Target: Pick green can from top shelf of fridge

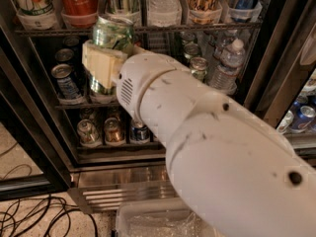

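Holds the green can (112, 33) in the gripper (96, 58), clamped across its middle. Hides the can's waist behind the near beige finger (106, 63); cannot make out the far finger behind the can. Shows only the silver-rimmed top above the claw and the shiny base below it. Stands near upright, long axis vertical, rim up, top leaning slightly right. Hangs in front of the fridge (113, 177), just under the top shelf (207, 27) above the claw. Blocks the racks right of the claw with the white arm (207, 147).

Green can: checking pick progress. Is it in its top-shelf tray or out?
Out. The gripper grips the green can in front of the racks, its base well below the top shelf.
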Available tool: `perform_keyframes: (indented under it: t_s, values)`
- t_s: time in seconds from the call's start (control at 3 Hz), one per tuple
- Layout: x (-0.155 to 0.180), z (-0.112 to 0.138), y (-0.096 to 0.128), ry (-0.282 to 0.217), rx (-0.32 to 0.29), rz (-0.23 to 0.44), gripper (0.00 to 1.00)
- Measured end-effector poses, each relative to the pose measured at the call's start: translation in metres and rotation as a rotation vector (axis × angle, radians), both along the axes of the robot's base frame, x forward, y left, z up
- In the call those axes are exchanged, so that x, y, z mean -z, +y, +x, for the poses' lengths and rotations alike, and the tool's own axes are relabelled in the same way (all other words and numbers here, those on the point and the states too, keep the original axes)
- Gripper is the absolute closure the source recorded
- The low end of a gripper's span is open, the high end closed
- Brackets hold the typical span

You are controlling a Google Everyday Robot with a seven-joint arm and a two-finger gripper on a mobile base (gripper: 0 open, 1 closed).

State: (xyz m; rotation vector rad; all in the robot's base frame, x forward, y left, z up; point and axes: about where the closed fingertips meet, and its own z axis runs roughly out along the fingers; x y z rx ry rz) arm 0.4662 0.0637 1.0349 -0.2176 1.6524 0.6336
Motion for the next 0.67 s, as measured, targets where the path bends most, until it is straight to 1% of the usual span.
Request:
perform_keyframes:
  t_s: [0.33, 0.67]
  values:
    - [0.0118, -0.0241, 0.0016, 0.058, -0.034, 0.031, 1.00]
    - [0.0099, -0.0276, 0.0061, 0.053, -0.045, 0.030, 1.00]
